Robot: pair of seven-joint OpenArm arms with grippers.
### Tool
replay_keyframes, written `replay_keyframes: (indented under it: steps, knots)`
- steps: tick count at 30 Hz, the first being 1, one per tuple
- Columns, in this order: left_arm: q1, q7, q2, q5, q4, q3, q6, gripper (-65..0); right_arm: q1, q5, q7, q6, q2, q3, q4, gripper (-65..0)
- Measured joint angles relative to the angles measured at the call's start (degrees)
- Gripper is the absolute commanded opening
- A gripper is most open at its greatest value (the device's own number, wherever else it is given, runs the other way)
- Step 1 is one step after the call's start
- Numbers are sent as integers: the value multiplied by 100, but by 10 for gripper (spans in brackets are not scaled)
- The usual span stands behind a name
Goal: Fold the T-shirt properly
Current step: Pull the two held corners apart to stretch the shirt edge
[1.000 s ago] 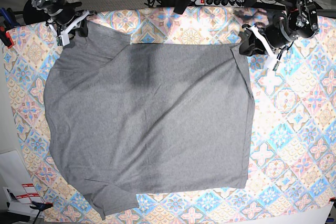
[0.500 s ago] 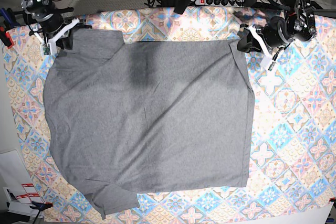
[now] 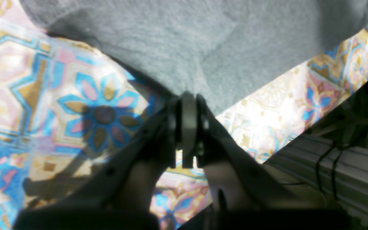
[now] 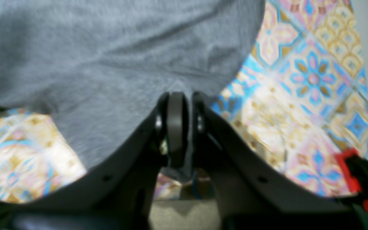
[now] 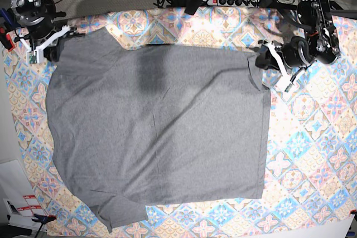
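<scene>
A grey T-shirt (image 5: 156,132) is spread flat over a tile-patterned cloth (image 5: 312,154), covering most of its left and middle part in the base view; one sleeve is seen at the near left corner, and the cloth's right side is left bare. The shirt's far left corner is pinched by the right gripper (image 5: 51,47), jaws closed on a fold of grey fabric; in the right wrist view the fabric (image 4: 107,64) is seen drawn down into the closed fingertips (image 4: 176,127), with the tiled cloth (image 4: 298,95) exposed to either side. The far right corner is held by the left gripper (image 5: 261,61), jaws shut tight on the hem; in the left wrist view the shirt (image 3: 187,41) is seen tapering to a point at the pressed-together fingertips (image 3: 187,124), tiled cloth (image 3: 59,111) below it. A power strip (image 5: 231,1) and cables are noted beyond the far edge. Paper sheets (image 5: 17,202) are noted at the near left.
</scene>
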Motion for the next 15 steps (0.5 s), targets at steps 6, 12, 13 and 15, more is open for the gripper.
replay_keyframes:
  steps: [6,12,13,15]
  knots:
    - [-437,321,-13,4,-11,-129,-11,-650,385,15,28,2,2,55,4,-608]
    - [-859,463,-2,4,-385,-129,-13,-650,667,13,17,-264,13,50,-4,-608]
    - [-946,466,7,22,-575,-118,-13,-650,706,-17,15,-400,39,39,-20,-608]
    - [-1095,487,11,31,-872,-109,-13,-650,863,-313,-177,-435,52,28,-33,-608]
